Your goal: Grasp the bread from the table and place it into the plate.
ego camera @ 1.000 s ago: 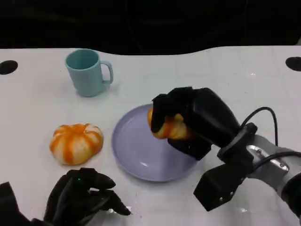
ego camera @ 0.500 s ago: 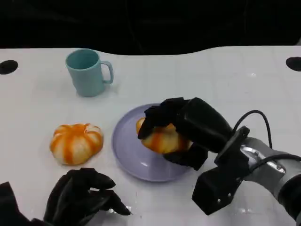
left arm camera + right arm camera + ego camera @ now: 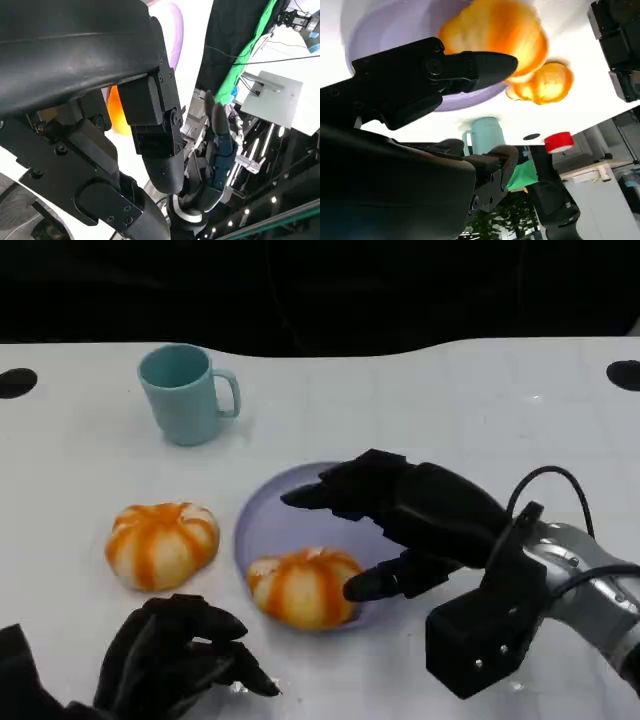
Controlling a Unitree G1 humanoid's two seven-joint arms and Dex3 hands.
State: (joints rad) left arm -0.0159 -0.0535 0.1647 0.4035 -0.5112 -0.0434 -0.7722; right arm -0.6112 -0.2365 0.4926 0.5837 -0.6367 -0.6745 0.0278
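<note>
A lavender plate (image 3: 262, 528) lies mid-table. An orange-and-white striped bread (image 3: 303, 586) sits on the plate's near-left part, overlapping the rim. My right hand (image 3: 408, 518) hovers over the plate just right of this bread, fingers spread and holding nothing. The right wrist view shows that bread (image 3: 492, 36) on the plate (image 3: 380, 30) beyond my fingers (image 3: 470, 65). A second striped bread (image 3: 161, 543) rests on the table left of the plate. My left hand (image 3: 176, 655) lies at the near-left edge, fingers loosely bent, holding nothing. The left wrist view shows an orange patch of bread (image 3: 119, 114).
A teal mug (image 3: 185, 394) stands at the back left, handle toward the right. Black round holes mark the table at the far left (image 3: 16, 382) and far right (image 3: 624, 374). The white table's far edge meets a dark backdrop.
My right hand carried the bread left over the plate, then released it. The bread now lies on the plate's near-left part, and the fingers have spread apart. My left hand has stayed still.
</note>
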